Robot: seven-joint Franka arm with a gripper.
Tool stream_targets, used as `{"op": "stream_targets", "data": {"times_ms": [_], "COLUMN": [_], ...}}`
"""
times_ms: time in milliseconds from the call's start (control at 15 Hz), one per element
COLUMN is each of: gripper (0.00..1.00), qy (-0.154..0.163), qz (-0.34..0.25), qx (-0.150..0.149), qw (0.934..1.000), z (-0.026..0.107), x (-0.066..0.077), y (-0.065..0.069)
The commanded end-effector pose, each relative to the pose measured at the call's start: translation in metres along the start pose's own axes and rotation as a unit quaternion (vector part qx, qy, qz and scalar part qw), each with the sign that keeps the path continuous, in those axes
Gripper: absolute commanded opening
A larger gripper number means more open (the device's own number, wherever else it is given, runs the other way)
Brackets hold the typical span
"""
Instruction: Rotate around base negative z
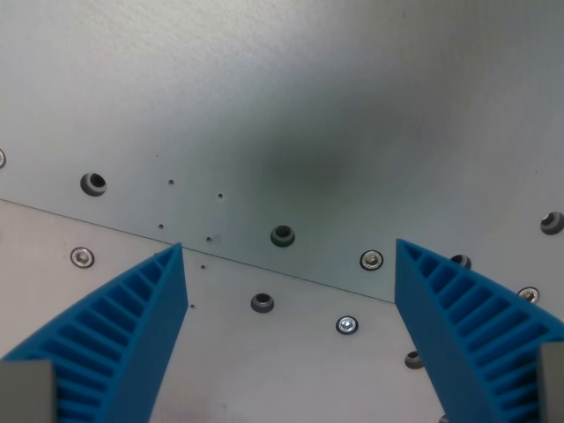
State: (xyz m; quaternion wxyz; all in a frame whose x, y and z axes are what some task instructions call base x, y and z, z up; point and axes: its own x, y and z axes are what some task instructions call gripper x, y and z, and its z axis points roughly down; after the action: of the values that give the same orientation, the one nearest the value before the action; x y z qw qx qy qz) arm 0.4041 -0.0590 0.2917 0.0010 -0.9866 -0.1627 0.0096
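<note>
In the wrist view my gripper (288, 253) stands open, its two blue ribbed fingers rising from the bottom corners. The left finger (123, 339) and the right finger (471, 330) are far apart, and nothing lies between them. Below them is a bare grey metal plate (291, 106) with a dark soft shadow at its middle. No separate object to handle shows in this view.
A seam (132, 232) runs diagonally across the metal surface, from the wrist view's left down toward its right. Several screws and bolt holes dot the plates, such as a hole (282, 235), a screw (371, 260) and another screw (347, 325).
</note>
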Motion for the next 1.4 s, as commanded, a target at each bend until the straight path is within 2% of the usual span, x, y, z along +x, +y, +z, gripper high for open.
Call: {"op": "stream_targets", "data": {"times_ms": [67, 733, 1400], "gripper": [1.0, 1.0, 1.0], "qy": [0.003, 0.004, 0.004], "qz": [0.007, 0.073, 0.139], "qx": [-0.001, 0.0, 0.002], "qw": [1.0, 0.9973, 0.9902], "z": [-0.0027, -0.0027, -0.0027], "x": [0.0001, 0.0001, 0.0001], "y": [0.0001, 0.0001, 0.0001]}}
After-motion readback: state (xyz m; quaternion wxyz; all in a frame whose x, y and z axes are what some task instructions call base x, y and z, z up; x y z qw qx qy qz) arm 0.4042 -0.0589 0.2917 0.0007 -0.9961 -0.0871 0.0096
